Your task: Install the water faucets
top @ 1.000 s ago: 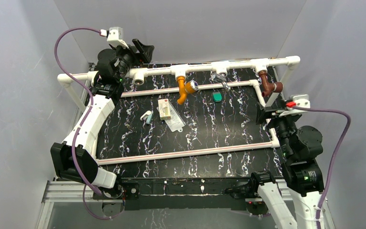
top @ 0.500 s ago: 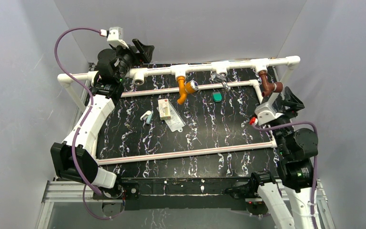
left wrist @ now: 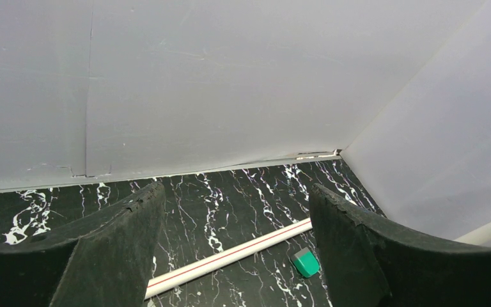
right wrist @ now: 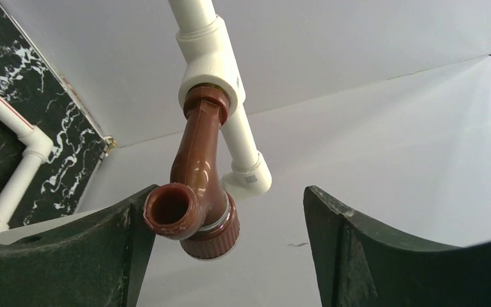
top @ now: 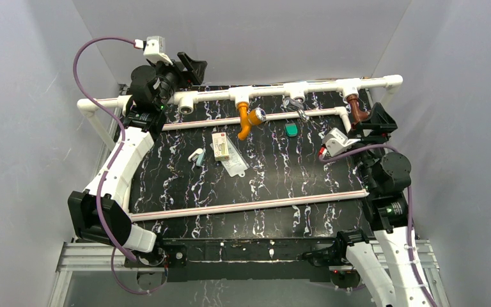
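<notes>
The reddish-brown faucet [right wrist: 198, 185] hangs screwed into a white tee [right wrist: 211, 64] at the far right of the back pipe, its spout mouth facing my right wrist camera. My right gripper [right wrist: 227, 198] is open around it, with the tap close to the left finger [right wrist: 102, 256] and a wide gap to the other. From above, that gripper [top: 371, 121] covers the lower part of this faucet [top: 357, 107]. The orange faucet [top: 247, 121] hangs from a tee left of the pipe's middle. At the far left, my left gripper [top: 190, 65] is raised and open [left wrist: 235, 188] with nothing between its fingers.
A small green block [top: 291, 130] [left wrist: 306, 263] lies on the black marbled board. A silver fitting [top: 297, 109] hangs from the middle tee. A small box with a clear bag [top: 224, 150] and a white clip [top: 195, 155] lie left of centre. White pipes [left wrist: 230, 256] frame the board.
My right arm swung from the right edge up to the back pipe, its wrist turning, and its open fingers now flank the reddish-brown faucet. The left arm has not moved.
</notes>
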